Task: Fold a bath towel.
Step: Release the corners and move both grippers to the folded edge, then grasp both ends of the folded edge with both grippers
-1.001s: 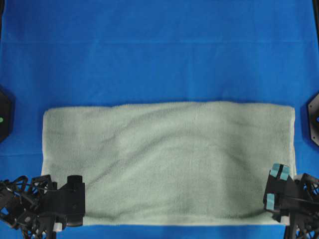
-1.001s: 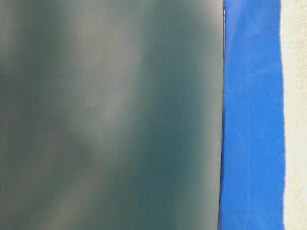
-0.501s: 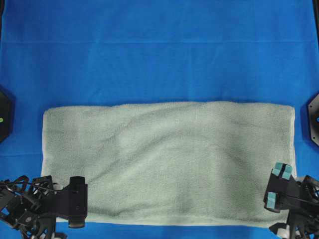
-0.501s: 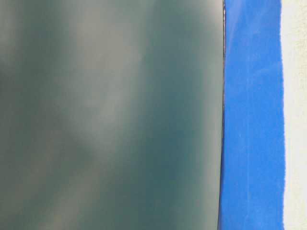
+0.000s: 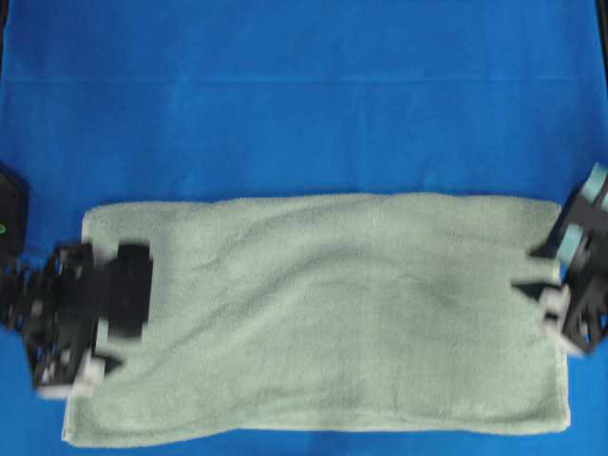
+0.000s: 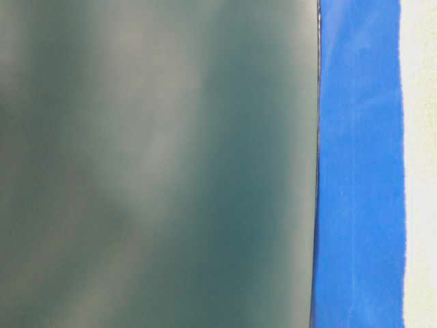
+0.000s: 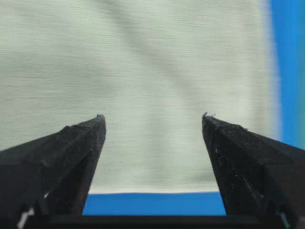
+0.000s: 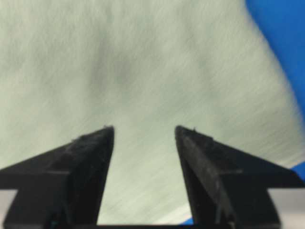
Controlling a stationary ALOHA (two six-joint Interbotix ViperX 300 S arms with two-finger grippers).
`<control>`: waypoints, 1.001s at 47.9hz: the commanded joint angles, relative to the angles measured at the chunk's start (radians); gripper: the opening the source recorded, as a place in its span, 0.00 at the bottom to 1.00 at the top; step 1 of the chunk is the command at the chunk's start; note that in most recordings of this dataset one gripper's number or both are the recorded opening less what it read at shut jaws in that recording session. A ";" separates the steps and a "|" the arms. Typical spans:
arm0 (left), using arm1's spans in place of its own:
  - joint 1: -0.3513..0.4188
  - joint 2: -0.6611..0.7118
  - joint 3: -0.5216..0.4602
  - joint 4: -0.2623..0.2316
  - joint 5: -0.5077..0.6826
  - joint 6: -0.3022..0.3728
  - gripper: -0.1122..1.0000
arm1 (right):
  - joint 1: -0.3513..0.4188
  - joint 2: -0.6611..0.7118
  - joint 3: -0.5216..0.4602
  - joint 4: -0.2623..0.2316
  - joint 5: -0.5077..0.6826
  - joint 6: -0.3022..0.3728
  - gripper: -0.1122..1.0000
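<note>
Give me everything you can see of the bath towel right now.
The bath towel is pale sage-green, fuzzy terry cloth with a lighter hem along its edges. It lies spread flat as a wide rectangle on the blue cloth, with faint ripples and no fold visible. The left gripper is over its left end and the right gripper at its right edge, both open; neither touches the towel.

bath towel (image 5: 332, 313) lies flat on cloth surface (image 5: 304, 104), toward near edge. left gripper (image 5: 128, 290) over towel's left end; right gripper (image 5: 560, 285) at its right edge.
</note>
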 commanded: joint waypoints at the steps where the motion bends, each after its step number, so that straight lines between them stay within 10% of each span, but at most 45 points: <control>1: 0.110 -0.044 0.037 0.003 -0.018 0.051 0.80 | -0.077 -0.049 0.049 -0.023 -0.041 -0.025 0.61; 19: 0.437 0.026 0.218 0.003 -0.304 0.282 0.80 | -0.454 0.021 0.267 -0.020 -0.480 -0.225 0.61; 48: 0.525 0.241 0.224 -0.011 -0.413 0.433 0.74 | -0.586 0.350 0.259 -0.041 -0.664 -0.307 0.60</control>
